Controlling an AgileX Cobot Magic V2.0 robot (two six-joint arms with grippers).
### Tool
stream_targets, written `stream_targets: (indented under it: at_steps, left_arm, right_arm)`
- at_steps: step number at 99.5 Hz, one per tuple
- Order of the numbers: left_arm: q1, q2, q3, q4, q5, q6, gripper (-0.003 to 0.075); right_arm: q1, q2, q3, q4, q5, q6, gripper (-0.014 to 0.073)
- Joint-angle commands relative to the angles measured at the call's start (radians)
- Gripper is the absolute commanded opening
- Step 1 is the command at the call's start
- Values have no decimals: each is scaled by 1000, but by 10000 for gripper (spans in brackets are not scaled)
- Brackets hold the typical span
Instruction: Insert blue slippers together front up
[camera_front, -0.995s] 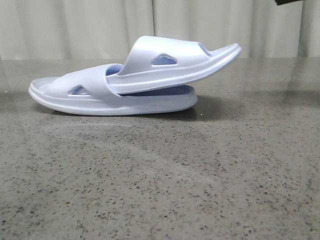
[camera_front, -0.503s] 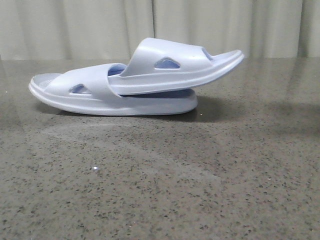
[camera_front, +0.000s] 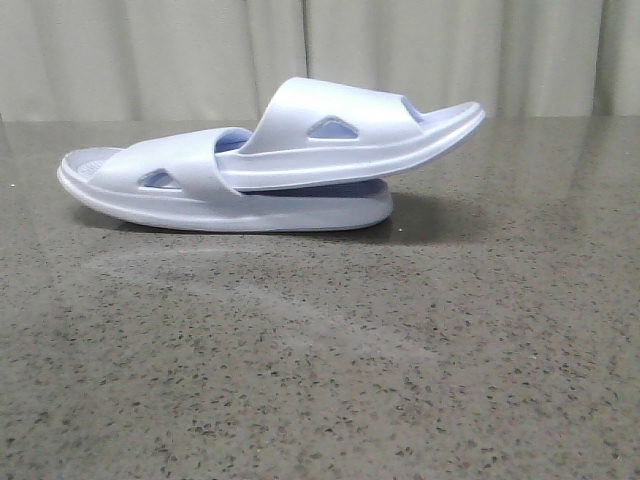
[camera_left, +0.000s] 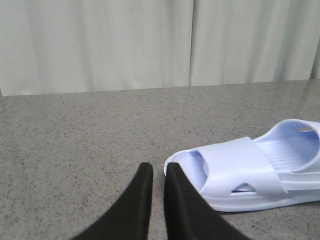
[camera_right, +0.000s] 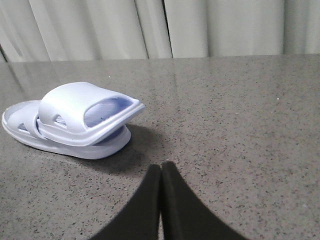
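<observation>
- Slippers, left to right in the front view: the lower slipper (camera_front: 170, 195) lies flat on the speckled grey table (camera_front: 320, 380), sole down, its rounded end at the left.
- Its wide strap (camera_front: 185, 165), with a triangular cut-out, arches over the middle left of the pair.
- The upper slipper (camera_front: 350, 135) has one end pushed under that strap; its other end rises up and to the right, clear of the lower sole, so the two are nested with the top one tilted.
- A shadow falls on the table just right of the pair.
- Pale curtains (camera_front: 450, 55) hang behind the table's far edge.
- Left gripper (camera_left: 154, 172): black fingers drawn close with a thin slit between them, grasping nothing, near the lower slipper's end but apart from it.
- Right gripper (camera_right: 161, 172): fingers pressed together, empty, well apart from the pair, which lies ahead of it on the table.
</observation>
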Motion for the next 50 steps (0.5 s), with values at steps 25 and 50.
stream_targets:
  at_steps: [25, 50]
  left_arm:
    - [-45, -143, 38, -178, -50, 0, 15]
    - [-45, -142, 38, -186, -50, 0, 15]
  right_arm:
    - [2, -53, 8, 92, -97, -10, -78]
    - [2, -53, 8, 92, -97, -10, -78]
